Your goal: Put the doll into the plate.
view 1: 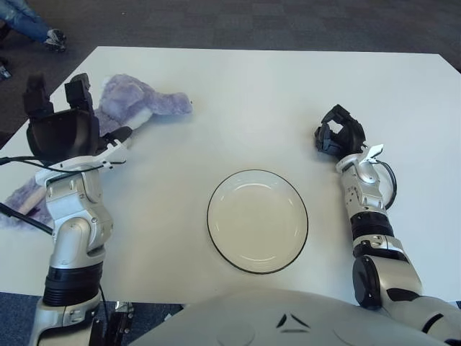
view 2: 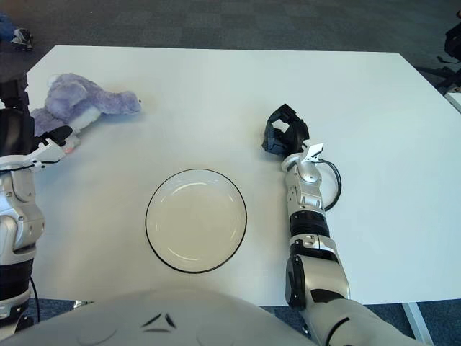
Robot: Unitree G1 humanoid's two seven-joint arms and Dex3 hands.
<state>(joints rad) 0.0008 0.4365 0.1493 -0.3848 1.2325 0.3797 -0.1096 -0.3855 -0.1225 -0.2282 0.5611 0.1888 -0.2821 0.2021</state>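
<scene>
A purple plush doll (view 1: pixel 144 103) lies at the table's far left, its snout pointing right; another purple part of it (view 1: pixel 20 200) shows at the left edge. My left hand (view 1: pixel 72 115) hovers at the doll's left side with fingers spread, its black palm covering part of the plush, nothing grasped. The round white plate (view 1: pixel 257 220) with a dark rim sits empty at the front centre. Right of the plate, near the table's right side, my right hand (view 1: pixel 338 135) shows with its fingers curled on nothing.
The white table (view 1: pixel 288 94) spans the whole view, with dark carpet beyond its far edge. A black cable (view 1: pixel 21 220) runs past my left forearm. Someone's shoes and jeans (view 1: pixel 32 21) show at the top left corner, off the table.
</scene>
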